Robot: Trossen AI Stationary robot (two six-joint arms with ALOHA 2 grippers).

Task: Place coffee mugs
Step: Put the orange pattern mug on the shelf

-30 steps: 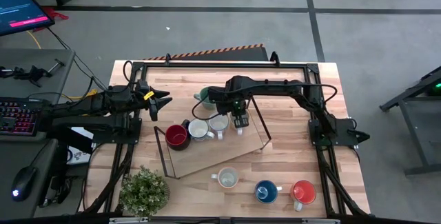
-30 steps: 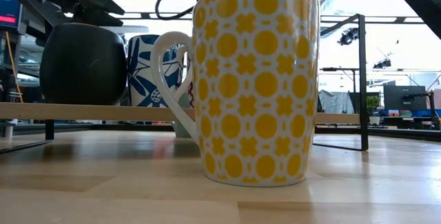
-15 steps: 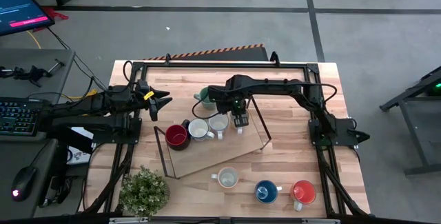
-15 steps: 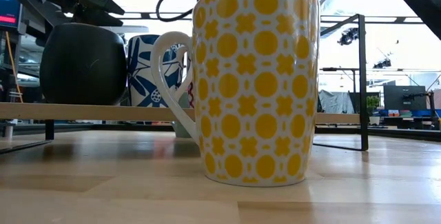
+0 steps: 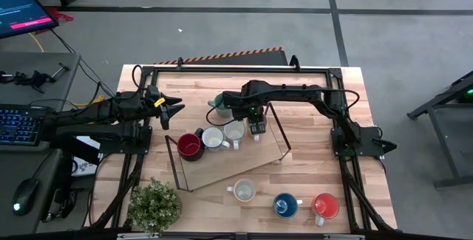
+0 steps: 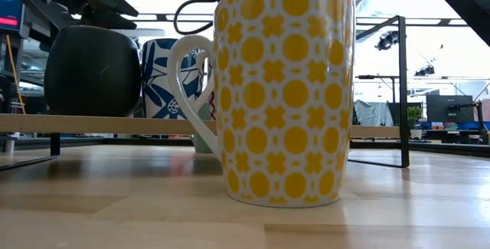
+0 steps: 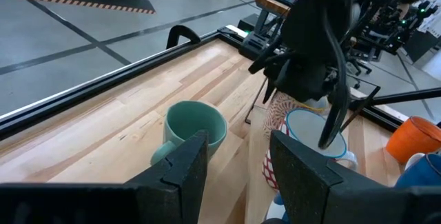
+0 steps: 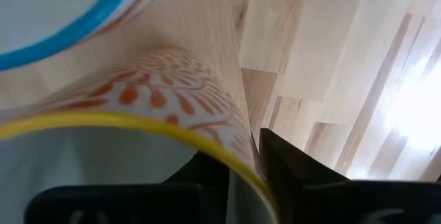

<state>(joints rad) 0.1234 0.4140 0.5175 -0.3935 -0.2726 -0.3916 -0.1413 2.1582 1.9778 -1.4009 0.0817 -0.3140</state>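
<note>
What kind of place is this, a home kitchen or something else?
Probably a robotics lab or workshop, not a kitchen: a wooden table with two mounted arms stands on a grey concrete floor with hazard-striped markings, beside a keyboard and monitor.

— Where are the mugs [image 5: 212, 139] found?

— Four are lined up on the raised board [image 5: 222, 160] in the middle of the table [image 5: 310, 166]. One more mug [image 5: 222, 105] is set behind them. Three other mugs [image 5: 284, 204] are placed in a row near the front edge.

— And the plant [image 5: 154, 205]?

— It is kept at the front left corner.
</note>
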